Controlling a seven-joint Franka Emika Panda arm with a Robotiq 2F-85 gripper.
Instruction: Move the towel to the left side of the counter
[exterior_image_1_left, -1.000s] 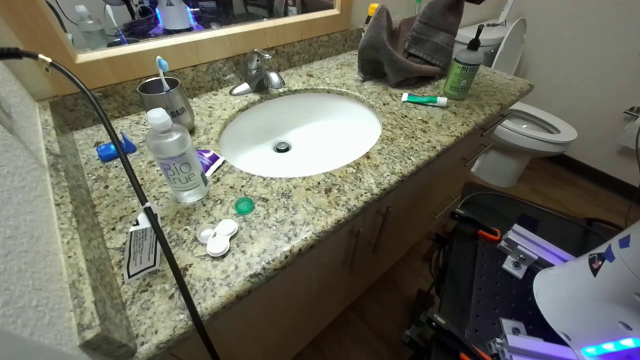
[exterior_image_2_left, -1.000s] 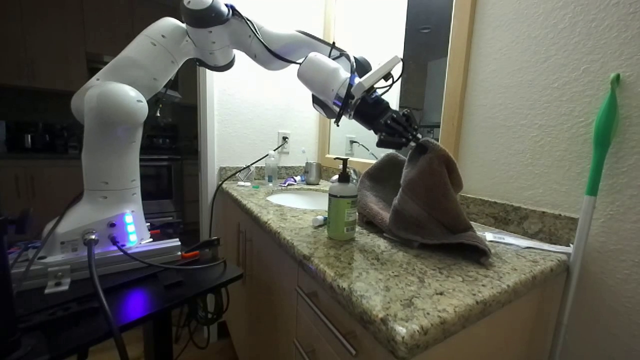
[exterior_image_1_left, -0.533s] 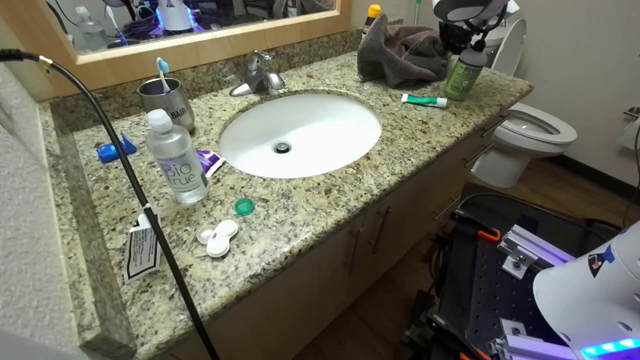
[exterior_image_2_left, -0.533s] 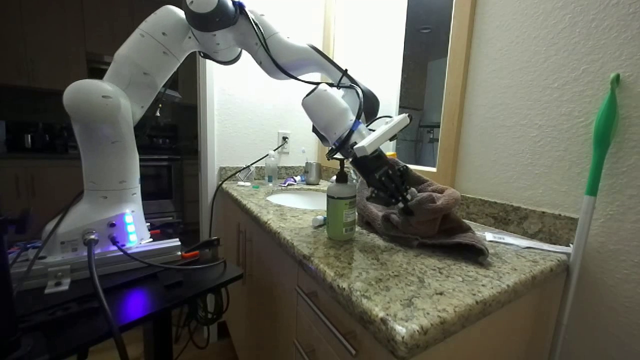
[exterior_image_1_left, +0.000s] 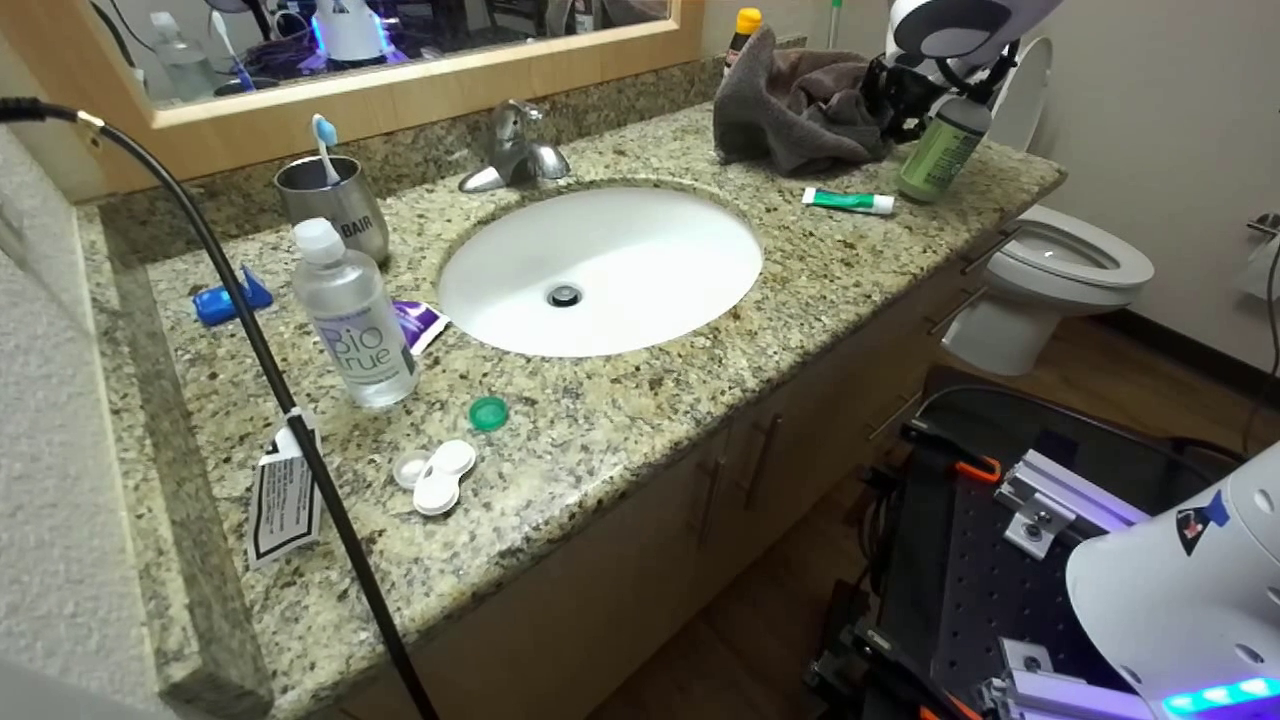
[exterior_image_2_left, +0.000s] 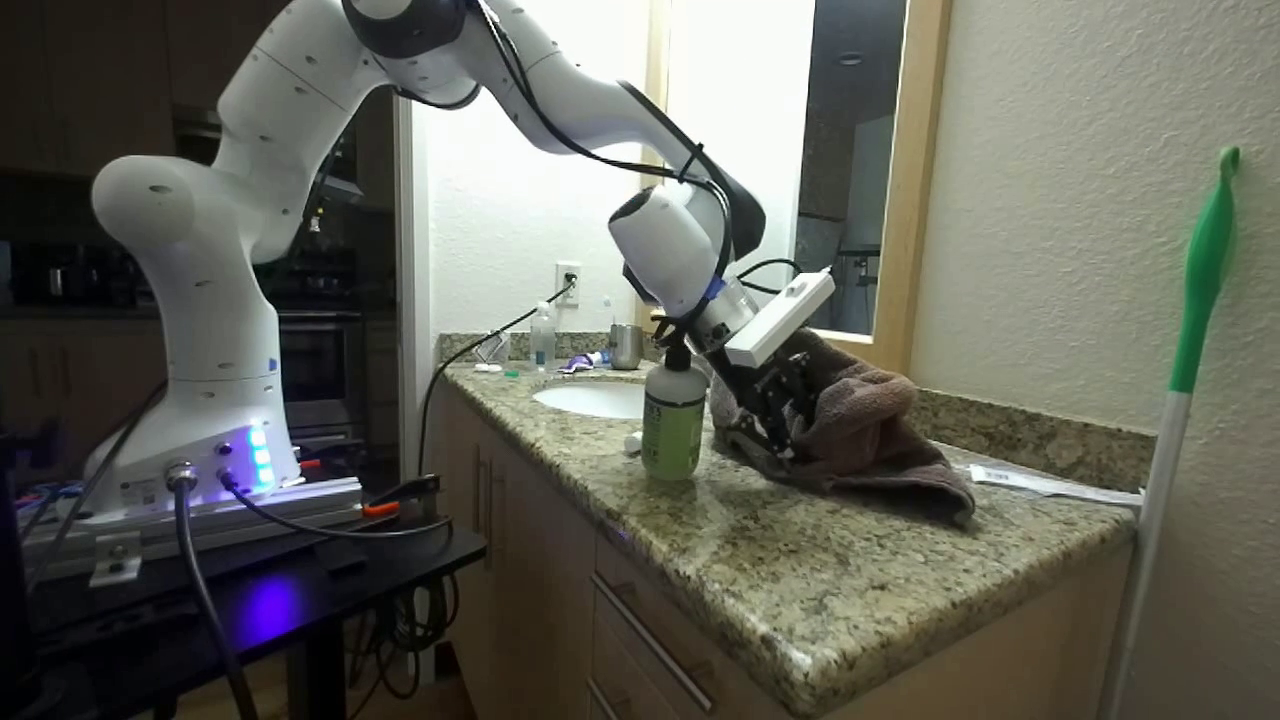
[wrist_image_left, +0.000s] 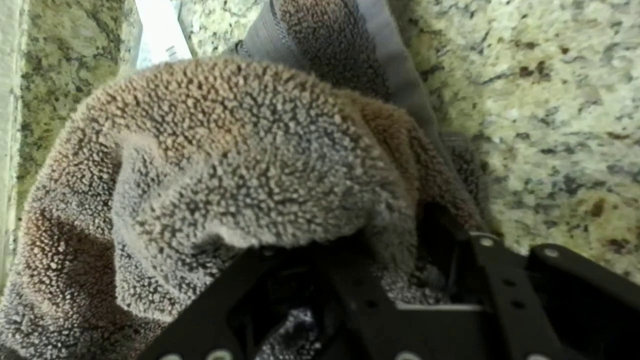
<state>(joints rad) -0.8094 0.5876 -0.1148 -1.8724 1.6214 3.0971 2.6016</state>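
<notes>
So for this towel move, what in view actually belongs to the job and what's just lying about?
Job:
towel
counter
gripper

Lying about:
soap bottle
clear bottle
steel cup
toothbrush
green tube
purple tube
lens case
green cap

The rumpled terry-cloth towel (exterior_image_2_left: 865, 430) is grey-brown, the long granite counter (exterior_image_1_left: 640, 410) speckled beige and grey, the oval sink (exterior_image_1_left: 650, 260) white.

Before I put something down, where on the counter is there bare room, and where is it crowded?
Bare: the counter between sink and front edge; in an exterior view, the near corner, bordered by towel and soap bottle. Crowded: around clear bottle, steel cup and lens case, and where the end effector meets the towel.
</notes>
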